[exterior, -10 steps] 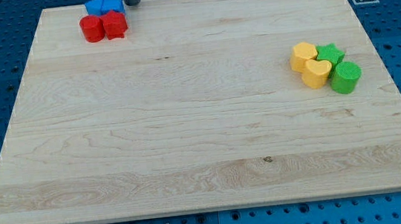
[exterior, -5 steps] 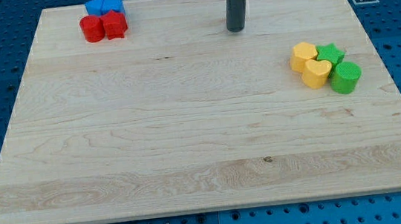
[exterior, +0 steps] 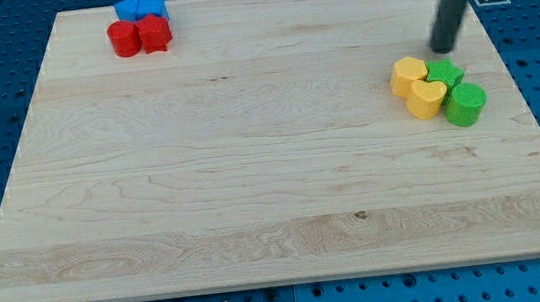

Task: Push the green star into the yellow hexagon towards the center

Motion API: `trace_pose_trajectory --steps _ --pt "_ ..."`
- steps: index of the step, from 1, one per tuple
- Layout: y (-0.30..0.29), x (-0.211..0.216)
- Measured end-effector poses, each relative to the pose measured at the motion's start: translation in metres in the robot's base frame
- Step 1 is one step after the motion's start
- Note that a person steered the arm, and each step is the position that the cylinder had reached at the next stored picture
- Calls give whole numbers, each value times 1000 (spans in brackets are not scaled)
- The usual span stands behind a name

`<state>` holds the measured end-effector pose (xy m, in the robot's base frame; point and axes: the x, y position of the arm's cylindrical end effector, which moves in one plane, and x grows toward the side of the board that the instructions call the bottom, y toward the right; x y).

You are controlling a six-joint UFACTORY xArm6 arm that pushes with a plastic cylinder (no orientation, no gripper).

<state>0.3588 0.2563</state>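
Four blocks sit bunched together near the view's right edge of the tabletop (exterior: 252, 173), and the green star (exterior: 446, 73) serves as the landmark for all of them. Touching the star on the view's left is the yellow hexagon (exterior: 408, 74). Below and left of the star lies a yellow heart (exterior: 426, 98), and just below the star stands a green cylinder (exterior: 465, 104). Being a bare rod, the tool has nothing to clench or release; it holds nothing. My tip (exterior: 441, 49) stands just above the star, toward the view's top and close to it, apparently not touching. That spot seems chosen as an approach point: a shove toward the center needs the tip on the star's right side, so I judge it is not yet lined up. Far from the star, at the view's top left, red blocks (exterior: 138, 35) and blue blocks (exterior: 140, 8) huddle, out of the way.
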Motion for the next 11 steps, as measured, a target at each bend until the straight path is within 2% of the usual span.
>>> trace_pose_trajectory --steps 1,2,4,6,7,9,11 --pt "42 43" --pt "40 76" --pt "-14 69" --pt "-63 40" --pt "-29 33" --pt "-28 21" --pt "-108 29"
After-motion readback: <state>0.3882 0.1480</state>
